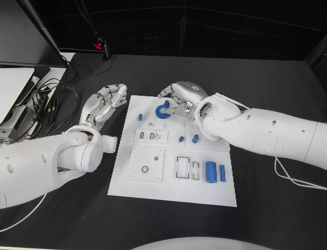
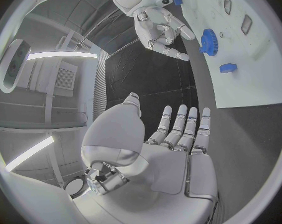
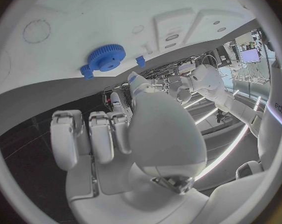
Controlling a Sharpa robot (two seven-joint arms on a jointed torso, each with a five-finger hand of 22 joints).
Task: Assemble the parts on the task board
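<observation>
The white task board (image 1: 171,182) lies mid-table. A blue gear (image 1: 163,111) sits near its far edge, also seen from the wrists as the gear (image 2: 208,40) and the gear (image 3: 106,57). My right hand (image 1: 180,99) hovers just beyond the gear, fingers loosely bent and apart, holding nothing; it appears too as the right hand (image 2: 160,27). My left hand (image 1: 107,102) stays off the board's left edge, fingers (image 2: 178,127) straight and spread, empty. Small blue parts (image 1: 195,138) lie mid-board, one small part (image 1: 140,117) near the gear. A blue cylinder (image 1: 210,171) and a blue bar (image 1: 222,173) lie at the near right.
Recessed pockets (image 1: 146,164) mark the board's left half, and a slotted one (image 1: 184,167) sits beside the cylinder. A pale device (image 1: 2,94) and loose cables (image 1: 54,99) crowd the table's left side. A white cable (image 1: 299,179) trails under my right arm.
</observation>
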